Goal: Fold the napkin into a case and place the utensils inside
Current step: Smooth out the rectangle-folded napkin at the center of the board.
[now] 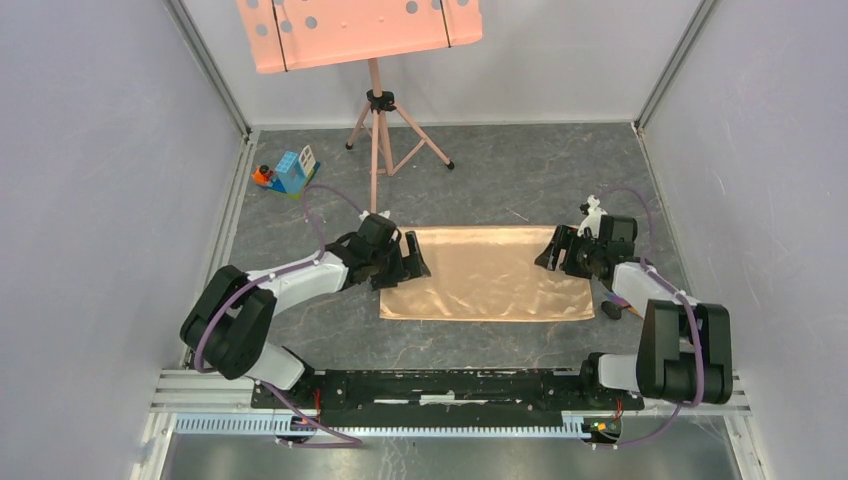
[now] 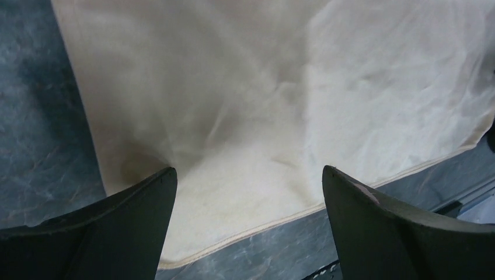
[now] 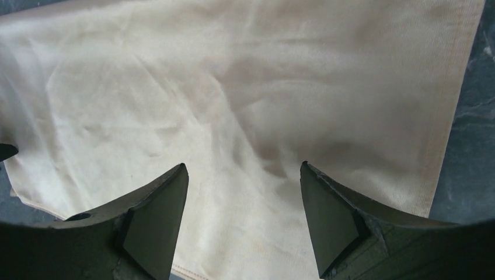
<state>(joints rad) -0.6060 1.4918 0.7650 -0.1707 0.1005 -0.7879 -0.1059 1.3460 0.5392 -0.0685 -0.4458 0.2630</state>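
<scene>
The napkin (image 1: 488, 272) lies spread as a flat, creased peach-orange rectangle on the dark table. No case is in view. My left gripper (image 1: 415, 258) hovers over its left edge, open, with cloth and hem showing between its fingers (image 2: 248, 169). At the napkin's right edge my right gripper (image 1: 548, 255) is also open, and only cloth (image 3: 175, 87) shows between its fingers (image 3: 243, 165). A small dark piece with an orange tip, probably the utensils (image 1: 612, 310), lies on the table beside the right arm, mostly hidden by it.
A music stand's tripod (image 1: 378, 130) stands behind the napkin, its salmon perforated tray (image 1: 360, 30) overhead. A small toy block house (image 1: 288, 172) sits at the back left. Grey walls close in both sides; the metal mounting rail (image 1: 450, 385) runs along the near edge.
</scene>
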